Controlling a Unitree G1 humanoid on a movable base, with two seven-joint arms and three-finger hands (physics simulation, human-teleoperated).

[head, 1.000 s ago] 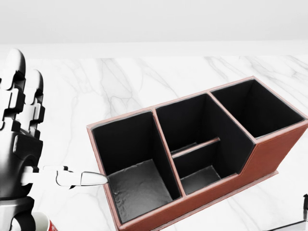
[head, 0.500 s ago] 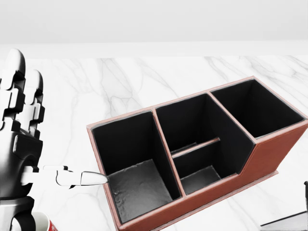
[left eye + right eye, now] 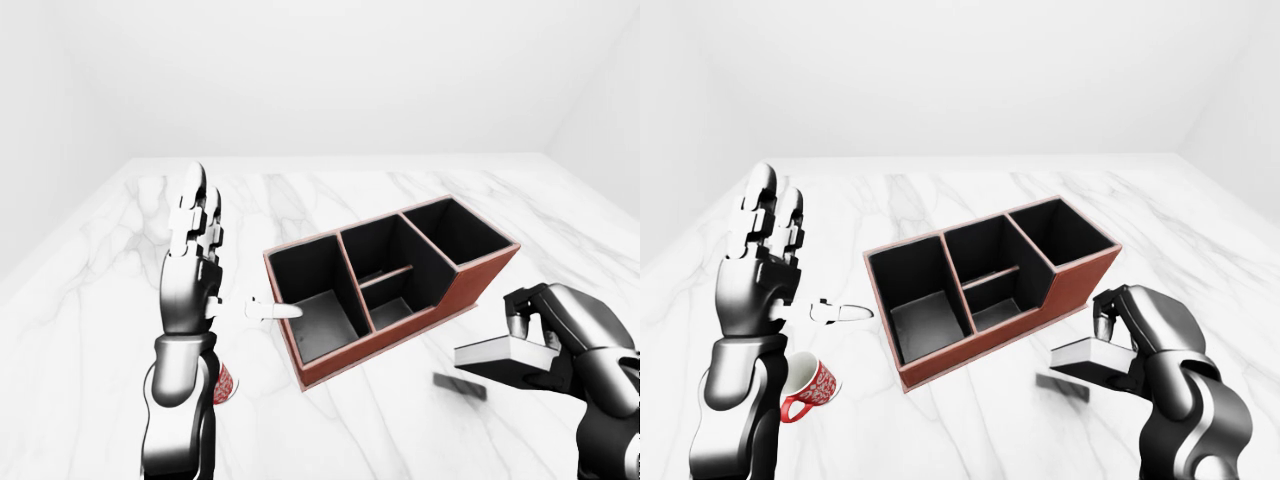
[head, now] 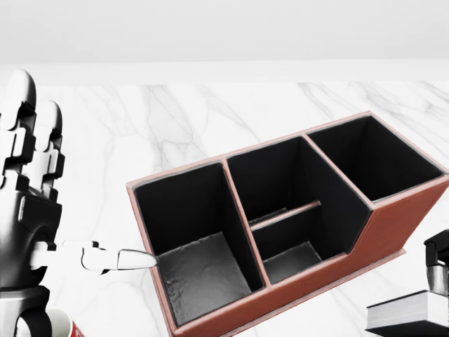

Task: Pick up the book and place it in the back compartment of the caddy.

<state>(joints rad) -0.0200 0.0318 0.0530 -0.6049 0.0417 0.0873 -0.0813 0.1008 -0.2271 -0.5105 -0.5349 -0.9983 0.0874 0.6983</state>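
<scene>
The brown caddy (image 3: 470, 282) with black compartments stands on the marble table, skewed, its tall compartment (image 3: 445, 230) toward the upper right. My right hand (image 3: 545, 335) is shut on the book (image 3: 500, 352), a dark cover with white pages, held flat above the table to the right of and below the caddy; its shadow lies beneath. In the head view the book (image 4: 407, 312) shows at the bottom right corner. My left hand (image 3: 215, 275) is open and raised, fingers upright, thumb pointing at the caddy's left end.
A red patterned mug (image 3: 810, 388) lies on the marble table (image 3: 970, 420) beside my left forearm, below the hand. The table's far edge meets white walls at the top of the view.
The book, held in my right hand, has risen into the bottom right corner of the head view. The left hand and the caddy have not moved.
</scene>
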